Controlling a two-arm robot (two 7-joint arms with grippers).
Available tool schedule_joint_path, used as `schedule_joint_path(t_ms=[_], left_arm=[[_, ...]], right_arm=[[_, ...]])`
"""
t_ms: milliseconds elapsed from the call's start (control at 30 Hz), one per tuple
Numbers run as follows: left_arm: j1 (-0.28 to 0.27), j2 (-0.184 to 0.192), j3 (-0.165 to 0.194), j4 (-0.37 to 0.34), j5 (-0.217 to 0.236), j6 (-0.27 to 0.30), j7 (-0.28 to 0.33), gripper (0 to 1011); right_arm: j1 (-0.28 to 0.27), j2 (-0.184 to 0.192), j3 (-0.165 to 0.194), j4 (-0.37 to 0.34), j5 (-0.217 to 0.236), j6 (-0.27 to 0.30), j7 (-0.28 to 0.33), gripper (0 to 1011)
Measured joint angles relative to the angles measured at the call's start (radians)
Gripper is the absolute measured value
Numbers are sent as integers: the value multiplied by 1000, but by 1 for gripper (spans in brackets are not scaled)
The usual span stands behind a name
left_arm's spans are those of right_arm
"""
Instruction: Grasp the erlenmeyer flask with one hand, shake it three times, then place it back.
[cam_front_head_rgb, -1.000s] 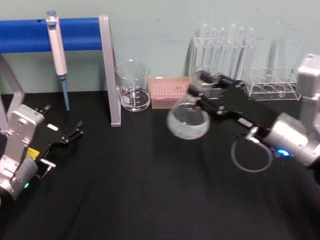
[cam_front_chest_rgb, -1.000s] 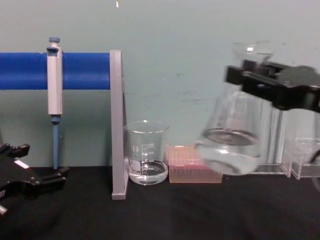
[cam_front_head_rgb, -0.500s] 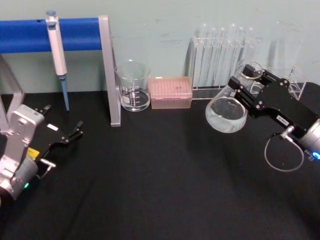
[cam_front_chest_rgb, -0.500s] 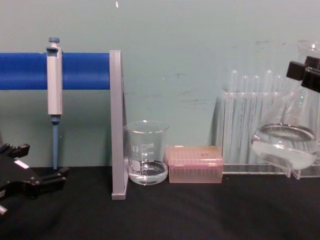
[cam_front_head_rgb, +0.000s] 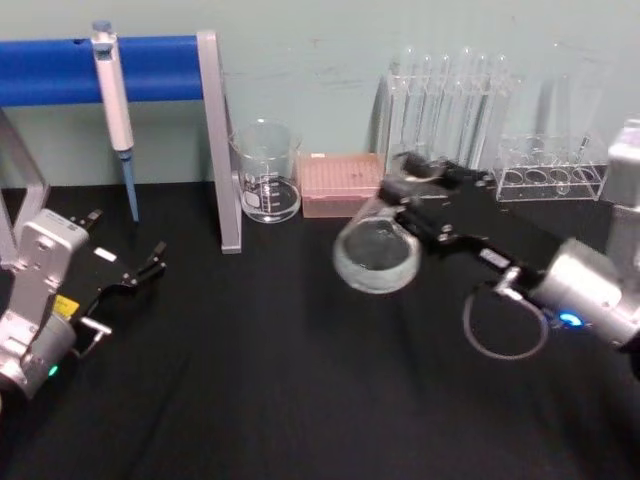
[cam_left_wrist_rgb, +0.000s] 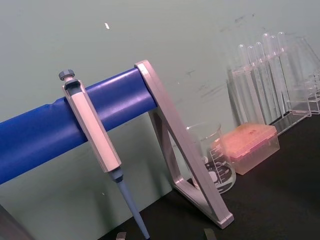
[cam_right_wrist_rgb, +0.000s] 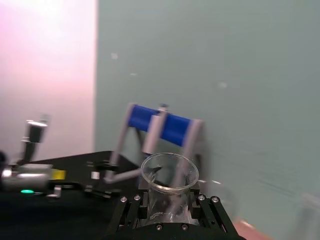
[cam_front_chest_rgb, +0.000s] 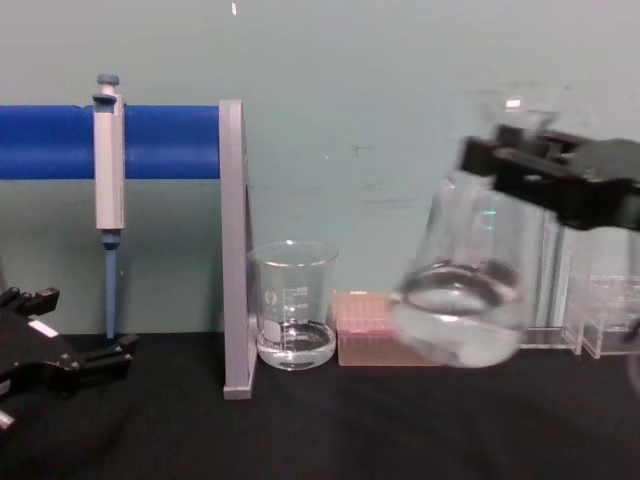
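Clear flask (cam_front_head_rgb: 377, 255), black right tool (cam_front_head_rgb: 415, 190), blue bar (cam_front_head_rgb: 60, 68) (box (cam_front_head_rgb: 340, 183): pink).

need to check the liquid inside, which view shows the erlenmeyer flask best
The chest view: the erlenmeyer flask shows side-on, liquid in its wide base, held clear of the table at the neck by the right gripper. The head view shows it from above, tilted. The right wrist view shows its rim and neck.

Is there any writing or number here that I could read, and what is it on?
None can be read.
Beaker: white scale print, too small.
Flask, held in the right pincer: white print, blurred.
Right pincer's white label: too small.
Left arm, yellow sticker: too small.
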Motion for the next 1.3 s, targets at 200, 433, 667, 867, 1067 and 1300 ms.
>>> schedule_joint_path(t_ms=[200, 433, 667, 867, 1067, 1300], left_arm=[[0, 0, 0, 0, 0, 0, 0, 1001], [0, 0, 0, 0, 0, 0, 0, 1001], [0, 0, 0, 0, 0, 0, 0, 1001], [0, 0, 0, 0, 0, 0, 0, 1001], [0, 0, 0, 0, 0, 0, 0, 1001], [0, 0, 0, 0, 0, 0, 0, 1001]], right_arm=[[54, -31, -81, 21, 8, 12, 68, 451], [94, -48, -143, 36, 20, 19, 114, 451], [106, -45, -165, 40, 30, 15, 118, 450], [93, -23, -141, 29, 33, -3, 82, 451], [51, 17, -77, -2, 35, -20, 26, 450], [-50, 76, 47, -56, 35, -39, -69, 451]])
